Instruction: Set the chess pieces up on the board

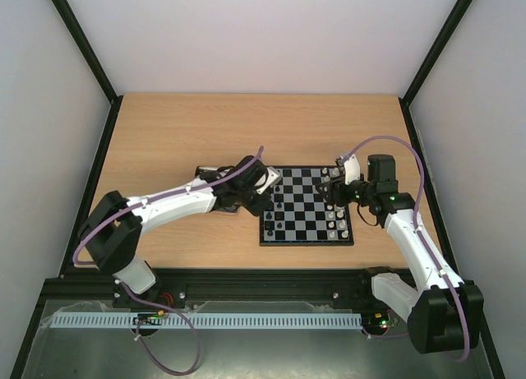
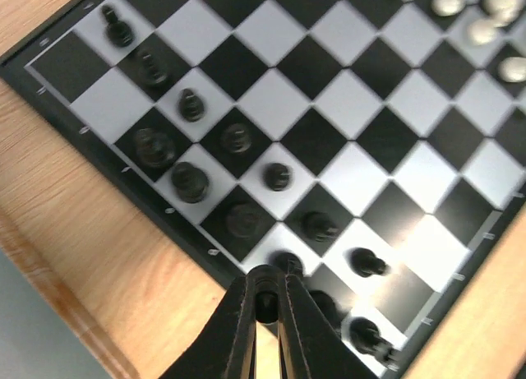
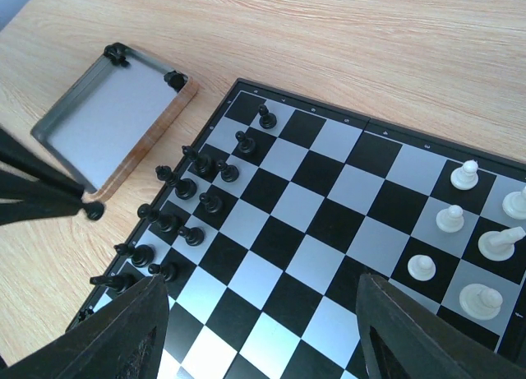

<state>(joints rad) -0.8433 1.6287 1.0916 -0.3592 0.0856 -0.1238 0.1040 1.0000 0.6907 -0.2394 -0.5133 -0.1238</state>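
Left gripper closed | chess pieces just beyond, on board; right gripper open above board

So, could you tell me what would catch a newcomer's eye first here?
The black-and-grey chequered chessboard in the middle of the wooden table stands out, with tiny black chess pieces lined along its left side and cream pieces on its right. The left end effector, shut, is poised at that left edge, beside a matt grey tray.
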